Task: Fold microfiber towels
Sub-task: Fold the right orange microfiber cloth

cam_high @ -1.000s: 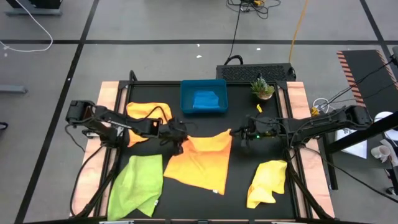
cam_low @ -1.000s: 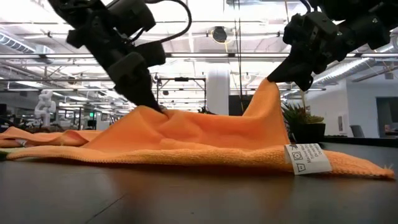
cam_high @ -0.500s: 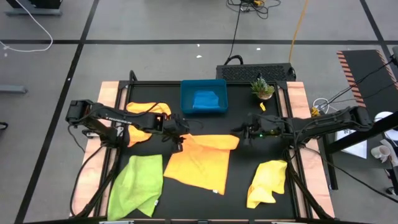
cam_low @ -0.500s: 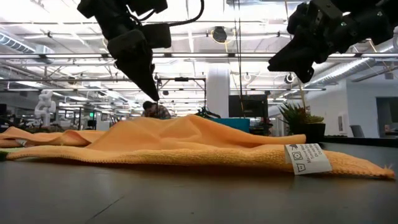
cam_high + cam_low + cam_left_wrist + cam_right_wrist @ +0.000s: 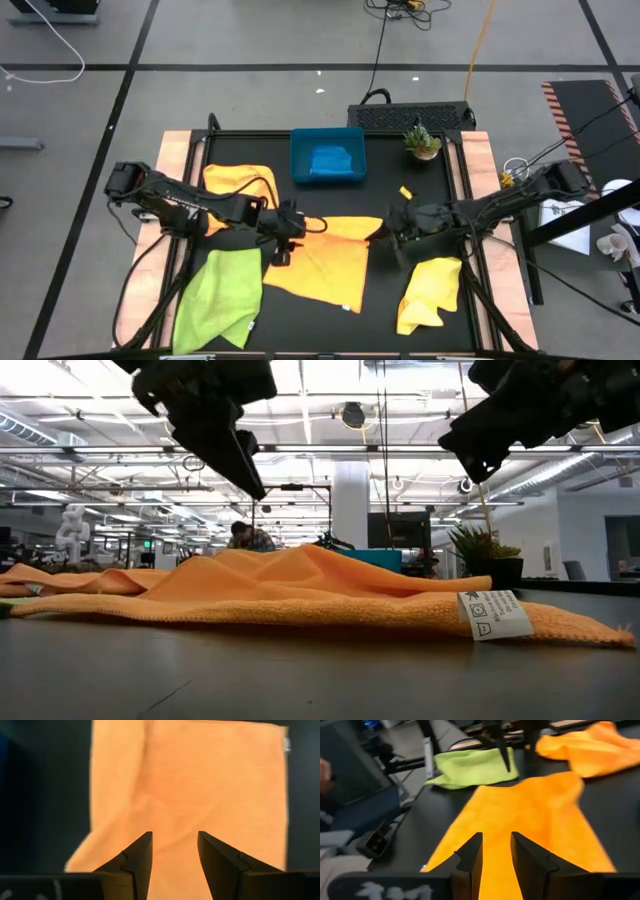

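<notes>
above the orange towel (image 5: 322,258)'s far edge, left pincer (image 5: 281,238) and right pincer (image 5: 397,240) hang released.

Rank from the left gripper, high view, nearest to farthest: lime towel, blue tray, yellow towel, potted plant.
From the left gripper, at the orange towel's left edge:
1. Lime towel, just below it, front left of the table.
2. Blue tray, at the back centre.
3. Yellow towel, front right, and potted plant, back right: too close to call.
</notes>
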`<act>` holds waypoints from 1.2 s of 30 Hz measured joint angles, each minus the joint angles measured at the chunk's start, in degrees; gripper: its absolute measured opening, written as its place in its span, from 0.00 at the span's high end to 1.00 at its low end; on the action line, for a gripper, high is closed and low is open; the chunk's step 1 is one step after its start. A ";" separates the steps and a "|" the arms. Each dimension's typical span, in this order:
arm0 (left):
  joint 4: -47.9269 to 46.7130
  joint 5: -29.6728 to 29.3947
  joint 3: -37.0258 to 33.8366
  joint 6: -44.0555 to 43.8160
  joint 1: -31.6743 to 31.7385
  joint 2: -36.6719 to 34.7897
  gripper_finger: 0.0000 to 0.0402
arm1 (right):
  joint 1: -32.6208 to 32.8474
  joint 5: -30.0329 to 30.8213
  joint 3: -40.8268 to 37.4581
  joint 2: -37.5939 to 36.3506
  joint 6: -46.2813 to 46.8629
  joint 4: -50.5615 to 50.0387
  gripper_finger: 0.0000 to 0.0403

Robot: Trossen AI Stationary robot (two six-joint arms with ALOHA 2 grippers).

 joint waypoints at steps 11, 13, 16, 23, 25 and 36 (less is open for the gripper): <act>-0.76 0.06 -0.04 -3.07 -8.58 1.95 0.60 | 6.98 -4.67 0.62 16.10 -3.64 17.54 0.77; -1.17 0.08 0.00 -3.14 -10.20 1.88 0.60 | 8.83 -4.93 1.51 19.42 -4.83 17.27 0.77; -3.56 -0.32 -0.02 -2.19 -13.02 1.90 0.60 | 11.16 -4.53 4.42 24.48 -7.86 17.33 0.75; -3.87 -3.01 -0.02 -7.48 -16.21 3.31 0.60 | 13.46 -4.56 13.57 33.80 -8.46 9.68 0.66; -4.14 -2.96 -0.02 -9.39 -17.25 4.46 0.60 | 14.14 -4.58 14.94 35.26 -8.00 6.97 0.63; -8.22 -5.16 -0.02 -13.90 -21.52 11.32 0.60 | 19.35 -2.18 15.65 36.84 -4.25 5.47 0.58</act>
